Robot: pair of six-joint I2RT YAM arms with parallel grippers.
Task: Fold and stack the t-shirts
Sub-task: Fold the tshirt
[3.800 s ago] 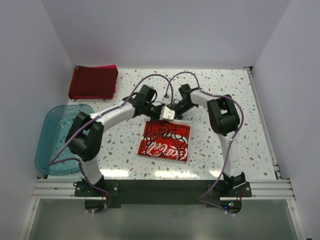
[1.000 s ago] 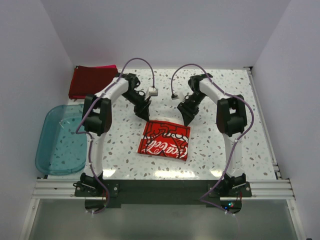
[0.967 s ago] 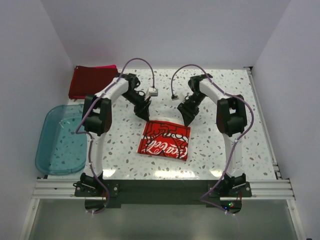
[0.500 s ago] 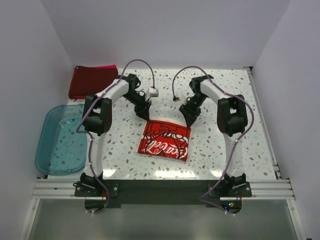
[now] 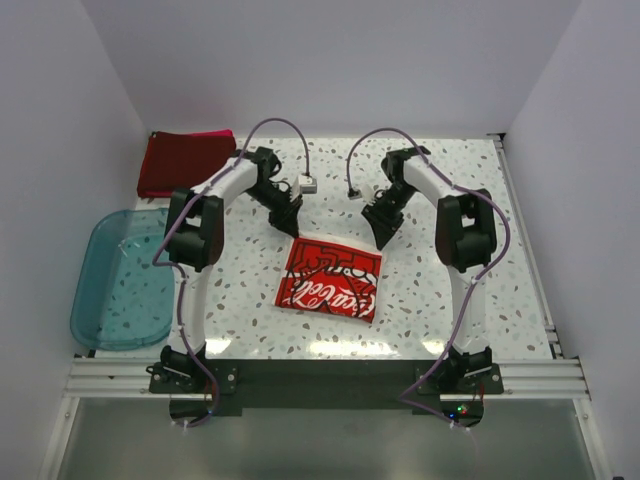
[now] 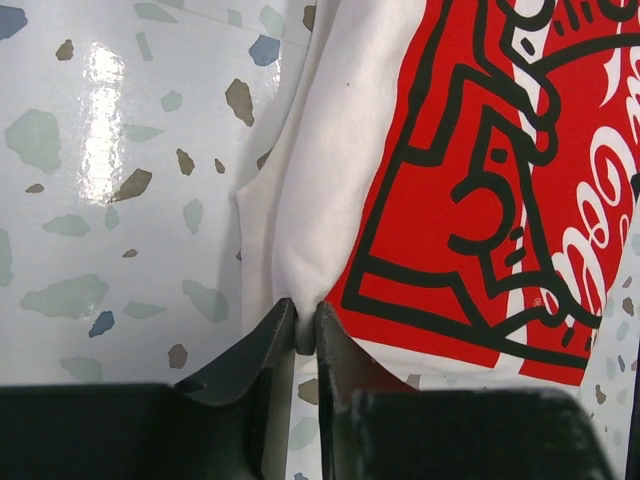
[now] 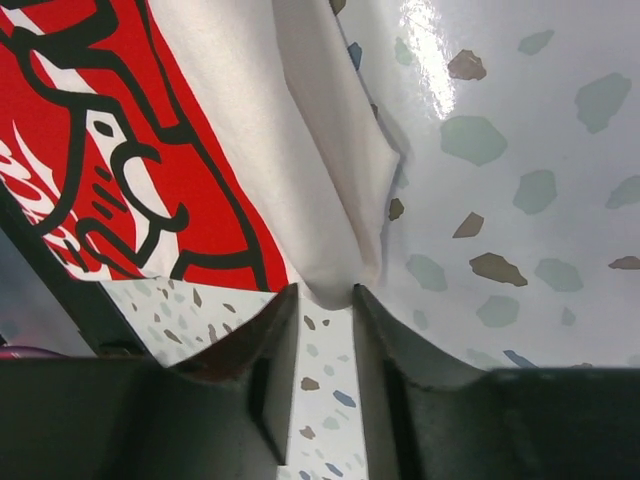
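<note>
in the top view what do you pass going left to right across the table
translucent teal plastic tub → left gripper → right gripper. left out: dark red folded shirts, which overlap the tub, and the cream-white t-shirt with red print, which spans both grippers

Table (image 5: 450, 300): t-shirts (image 5: 330, 285), teal tub (image 5: 120, 290)

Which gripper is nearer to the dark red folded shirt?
Left. The left gripper sits right of the dark red shirt, nearer; the right gripper is farther right, across the printed shirt.
</note>
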